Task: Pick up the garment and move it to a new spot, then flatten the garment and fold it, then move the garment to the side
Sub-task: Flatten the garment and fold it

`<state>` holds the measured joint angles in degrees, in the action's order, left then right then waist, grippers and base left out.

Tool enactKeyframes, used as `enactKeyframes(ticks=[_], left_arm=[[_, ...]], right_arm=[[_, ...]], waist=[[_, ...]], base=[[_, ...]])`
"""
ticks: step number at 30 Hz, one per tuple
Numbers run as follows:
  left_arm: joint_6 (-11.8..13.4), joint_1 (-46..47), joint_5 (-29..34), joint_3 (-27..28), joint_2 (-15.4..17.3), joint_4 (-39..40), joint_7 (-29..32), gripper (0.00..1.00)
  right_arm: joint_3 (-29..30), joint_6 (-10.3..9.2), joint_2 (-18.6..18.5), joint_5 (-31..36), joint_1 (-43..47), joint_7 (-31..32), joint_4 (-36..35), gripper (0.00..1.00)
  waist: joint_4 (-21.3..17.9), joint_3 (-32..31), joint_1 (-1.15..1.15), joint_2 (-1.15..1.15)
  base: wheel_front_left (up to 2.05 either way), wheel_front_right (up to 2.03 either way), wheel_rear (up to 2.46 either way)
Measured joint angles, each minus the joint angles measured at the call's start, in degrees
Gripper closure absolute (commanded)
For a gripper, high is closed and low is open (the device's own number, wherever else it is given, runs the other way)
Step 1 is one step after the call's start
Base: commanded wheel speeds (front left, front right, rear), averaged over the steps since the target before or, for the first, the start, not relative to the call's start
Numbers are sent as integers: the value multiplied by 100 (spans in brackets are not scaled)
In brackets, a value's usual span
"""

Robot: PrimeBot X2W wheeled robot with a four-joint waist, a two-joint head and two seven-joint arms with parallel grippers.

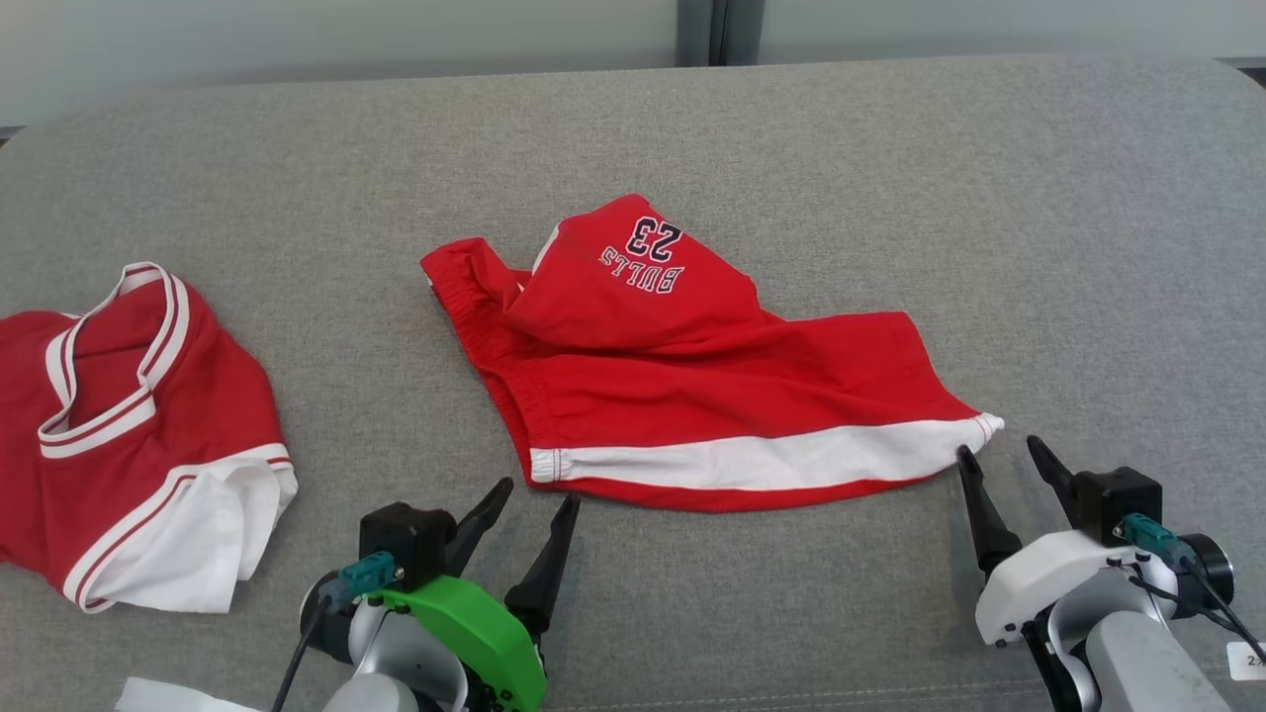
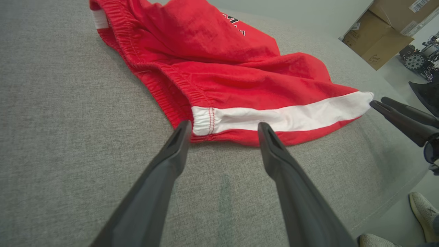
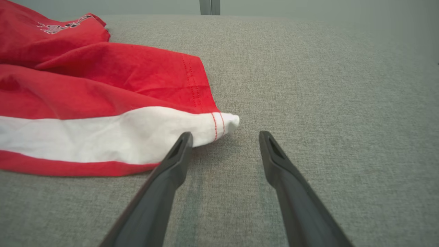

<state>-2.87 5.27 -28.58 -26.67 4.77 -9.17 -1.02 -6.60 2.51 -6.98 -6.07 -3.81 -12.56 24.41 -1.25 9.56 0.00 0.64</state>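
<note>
The garment [image 1: 682, 376] is a pair of red shorts with a white side stripe and "BULLS 23" print, lying crumpled in the middle of the grey padded table [image 1: 890, 198]. My left gripper [image 1: 534, 489] stands open just in front of the garment's near-left waistband corner [image 2: 202, 120], nothing between its fingers; in its own view the gripper [image 2: 224, 126] points at that corner. My right gripper [image 1: 999, 450] is open at the near-right hem corner [image 3: 226, 123], its left fingertip [image 3: 185, 137] beside the white stripe; the right gripper [image 3: 224, 135] holds nothing.
A second red and white garment, a jersey [image 1: 129, 425], lies at the table's left edge. Cardboard boxes [image 2: 380, 37] and a person's shoes [image 2: 423, 209] are off the table's right side in the left wrist view. Bare grey cloth lies behind and right of the shorts.
</note>
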Motion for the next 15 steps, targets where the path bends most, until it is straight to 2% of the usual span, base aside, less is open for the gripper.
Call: enactKeyframes(ticks=[15], left_arm=[[63,452,-7,-7,-40,-332,157,0]], right_arm=[[-127,102,77,-1,-540,-49,383,0]], waist=[[-97,346,0,0]], base=[[0,0,0]])
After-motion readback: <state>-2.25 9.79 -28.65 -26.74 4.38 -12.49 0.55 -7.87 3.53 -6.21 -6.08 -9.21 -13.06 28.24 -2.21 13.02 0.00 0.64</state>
